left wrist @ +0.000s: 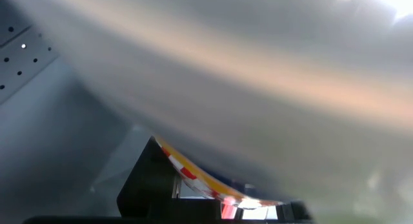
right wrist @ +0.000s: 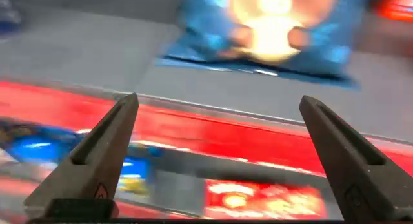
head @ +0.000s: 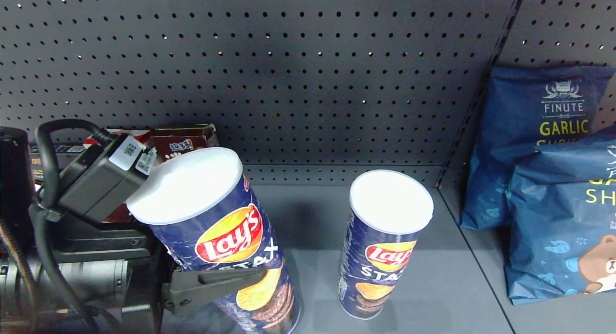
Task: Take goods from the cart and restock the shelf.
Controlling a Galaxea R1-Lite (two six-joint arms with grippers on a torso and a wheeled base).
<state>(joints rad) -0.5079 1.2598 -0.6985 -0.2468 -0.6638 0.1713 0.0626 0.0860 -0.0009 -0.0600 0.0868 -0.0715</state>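
My left gripper (head: 211, 288) is shut on a dark blue chip can (head: 226, 237) with a white lid, holding it tilted at the left of the grey shelf (head: 433, 295). One black finger (head: 216, 282) crosses the can's lower front. The same can (left wrist: 258, 101) looms very close and blurred in the left wrist view. A second, matching chip can (head: 380, 242) stands upright on the shelf to the right, apart from the held one. My right gripper (right wrist: 222, 159) is open with nothing between its fingers, in front of a red shelf-edge strip (right wrist: 258, 143), with a blue bag (right wrist: 271, 30) beyond it.
Two blue snack bags (head: 544, 132) lean in the neighbouring bay at the right, past a divider. Brown boxes (head: 178, 141) stand at the back left against the perforated back panel (head: 308, 74). Bare shelf floor lies between and in front of the cans.
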